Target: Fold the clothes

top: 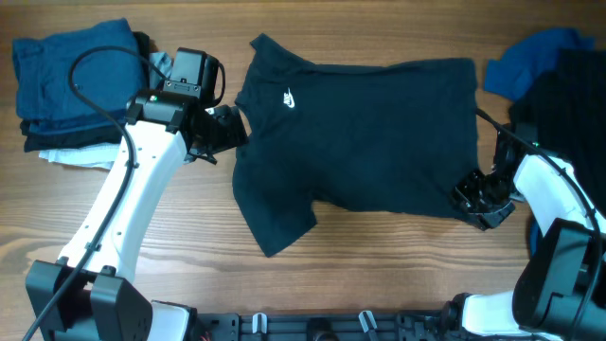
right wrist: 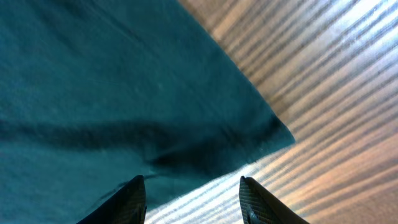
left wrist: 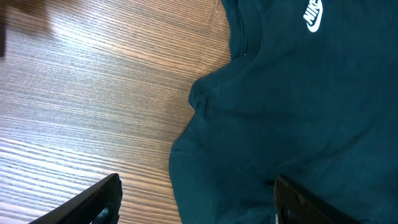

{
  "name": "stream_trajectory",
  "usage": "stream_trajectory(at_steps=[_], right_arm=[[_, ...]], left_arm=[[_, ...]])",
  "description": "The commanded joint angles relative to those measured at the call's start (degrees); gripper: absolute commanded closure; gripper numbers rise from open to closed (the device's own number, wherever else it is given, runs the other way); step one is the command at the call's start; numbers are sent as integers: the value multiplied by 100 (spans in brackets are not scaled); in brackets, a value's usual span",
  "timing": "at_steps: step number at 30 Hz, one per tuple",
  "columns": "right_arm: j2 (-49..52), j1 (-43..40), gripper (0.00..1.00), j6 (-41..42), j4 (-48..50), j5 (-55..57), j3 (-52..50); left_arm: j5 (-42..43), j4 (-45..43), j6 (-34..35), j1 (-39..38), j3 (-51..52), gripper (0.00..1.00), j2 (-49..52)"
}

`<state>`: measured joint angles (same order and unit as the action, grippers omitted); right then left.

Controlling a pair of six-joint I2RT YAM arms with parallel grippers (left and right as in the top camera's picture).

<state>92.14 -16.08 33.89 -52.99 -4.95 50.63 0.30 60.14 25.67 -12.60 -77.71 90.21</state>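
Note:
A near-black navy short-sleeved shirt (top: 360, 133) with a small white chest logo lies spread flat on the wooden table. My left gripper (top: 227, 128) is open at the shirt's left edge, by the collar and shoulder. In the left wrist view the open fingers (left wrist: 196, 199) straddle the shirt's edge (left wrist: 298, 112). My right gripper (top: 473, 199) is open at the shirt's bottom right corner. In the right wrist view its fingers (right wrist: 193, 196) sit over the hem corner (right wrist: 124, 93), holding nothing.
A stack of folded clothes (top: 71, 80), mid blue over dark and white, sits at the far left. A pile of blue and dark garments (top: 554, 71) lies at the far right. Bare wood (top: 379, 265) runs along the front.

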Motion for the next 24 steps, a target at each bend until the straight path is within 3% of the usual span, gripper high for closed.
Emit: stream_trajectory(at_steps=[1,5,6,9,12,14,17,18,19,20,24], right_arm=[[90,-28,51,236,179,273,-55],[90,-28,56,407,542,286,-254],[90,-28,60,404,634,278,-328],[90,-28,64,400,782,238,-520],[90,-28,76,400,911,166,-662],[90,-28,80,398,1008,170,-699],[90,-28,75,365,1244,168,-699],[90,-28,66,363,1307,170,-699],[90,-28,50,365,1338,170,-699],[90,-28,43,365,1333,170,-699],[90,-28,41,376,1241,153,-831]], left_arm=[[44,2,50,13,63,22,-20],[26,4,50,13,66,21,-20],[26,4,50,13,66,15,-20],[26,7,52,13,66,11,-20],[26,2,52,13,66,11,-20],[28,4,52,13,66,11,-20],[26,4,50,13,66,11,-20],[26,4,50,13,66,11,-20],[26,7,50,13,66,10,-20],[26,9,50,13,66,10,-20],[26,22,50,13,66,10,-20]])
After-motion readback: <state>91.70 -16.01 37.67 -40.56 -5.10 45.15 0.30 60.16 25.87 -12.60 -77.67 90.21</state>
